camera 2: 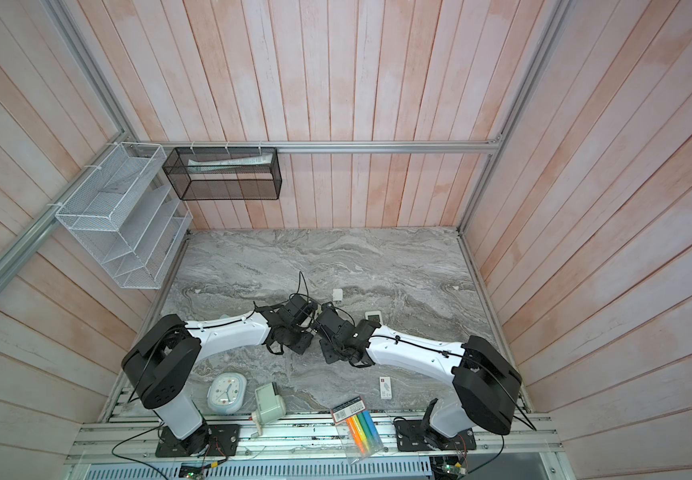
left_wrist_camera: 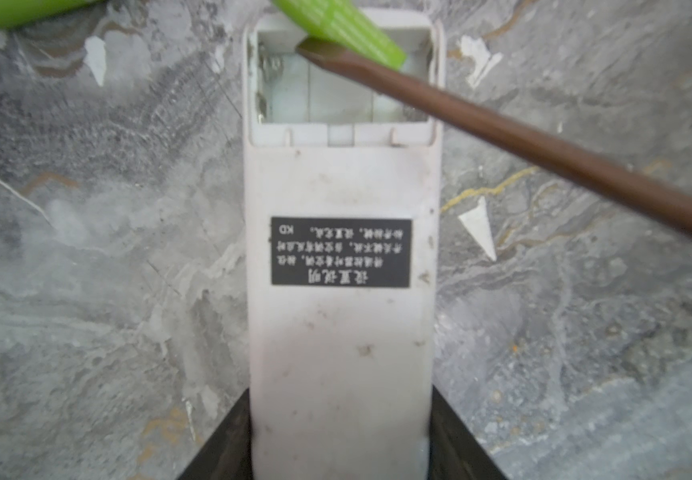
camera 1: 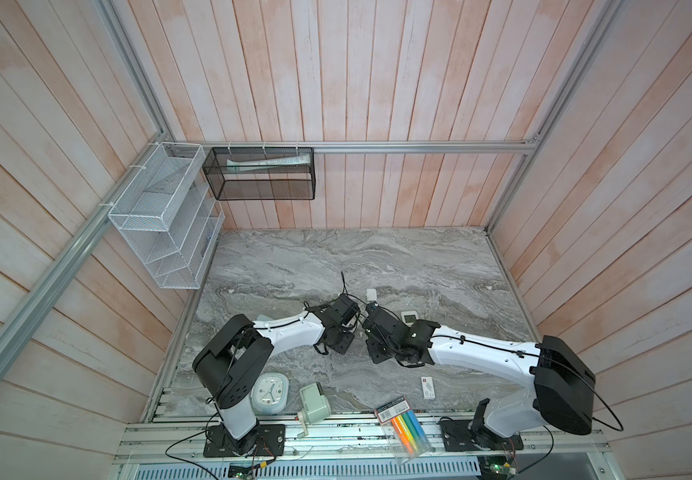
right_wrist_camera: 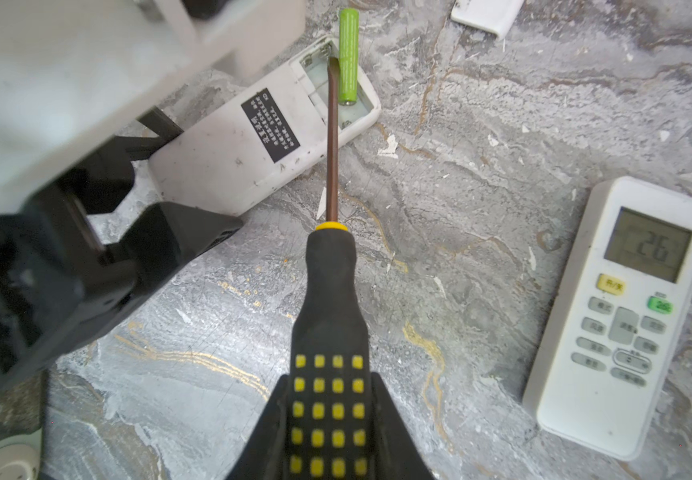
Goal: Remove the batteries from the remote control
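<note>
Right wrist view: the right end effector (right_wrist_camera: 327, 432) is clenched on the black and yellow screwdriver (right_wrist_camera: 330, 291). Its flat tip touches a green battery (right_wrist_camera: 348, 54). That battery sits tilted, one end in the open bay of the remote control (right_wrist_camera: 253, 141), the other end poking out. The left end effector (left_wrist_camera: 340, 419) squeezes the remote's other end. A second green battery (left_wrist_camera: 12, 12) lies on the counter (left_wrist_camera: 86, 249) nearby.

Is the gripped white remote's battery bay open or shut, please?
Open: the white plastic remote shows its bay uncovered, green cylindrical battery tilted across it.
</note>
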Controlling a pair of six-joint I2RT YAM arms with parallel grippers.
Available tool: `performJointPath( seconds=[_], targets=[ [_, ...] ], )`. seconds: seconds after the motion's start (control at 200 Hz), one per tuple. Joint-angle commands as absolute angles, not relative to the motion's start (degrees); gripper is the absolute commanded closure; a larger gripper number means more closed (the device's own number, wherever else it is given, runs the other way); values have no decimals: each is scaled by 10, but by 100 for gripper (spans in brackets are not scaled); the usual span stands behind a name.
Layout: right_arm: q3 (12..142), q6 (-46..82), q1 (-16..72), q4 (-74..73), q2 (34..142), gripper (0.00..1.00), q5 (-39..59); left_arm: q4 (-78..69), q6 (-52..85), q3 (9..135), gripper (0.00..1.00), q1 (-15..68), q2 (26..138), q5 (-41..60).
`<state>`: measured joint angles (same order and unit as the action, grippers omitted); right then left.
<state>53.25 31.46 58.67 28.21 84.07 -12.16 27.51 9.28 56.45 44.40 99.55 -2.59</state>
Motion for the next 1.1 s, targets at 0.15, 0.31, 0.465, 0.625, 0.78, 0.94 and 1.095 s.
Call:
performJointPath(
  seconds=[0.15, 0.31, 0.465, 0.625, 0.78, 0.94, 1.095],
  targets=[
    [522, 306, 573, 270, 818, 100, -142, 309, 97, 553, 43, 449, 1018, 0],
    [519, 298, 567, 268, 818, 100, -141, 311, 97, 553, 43, 449, 1018, 0],
    [521, 285, 566, 249, 817, 100, -128, 312, 95, 555, 43, 449, 1018, 0],
    [514, 262, 567, 201, 809, 100, -70, 311, 96, 553, 43, 450, 1015, 0],
    [506, 279, 566, 208, 817, 100, -60, 310, 96, 551, 43, 449, 1014, -1],
    [485, 296, 561, 200, 821, 100, -63, 310, 97, 551, 44, 449, 1013, -1],
    [471, 299, 555, 176, 826, 100, -62, 311, 97, 549, 43, 449, 1011, -1]
  ],
)
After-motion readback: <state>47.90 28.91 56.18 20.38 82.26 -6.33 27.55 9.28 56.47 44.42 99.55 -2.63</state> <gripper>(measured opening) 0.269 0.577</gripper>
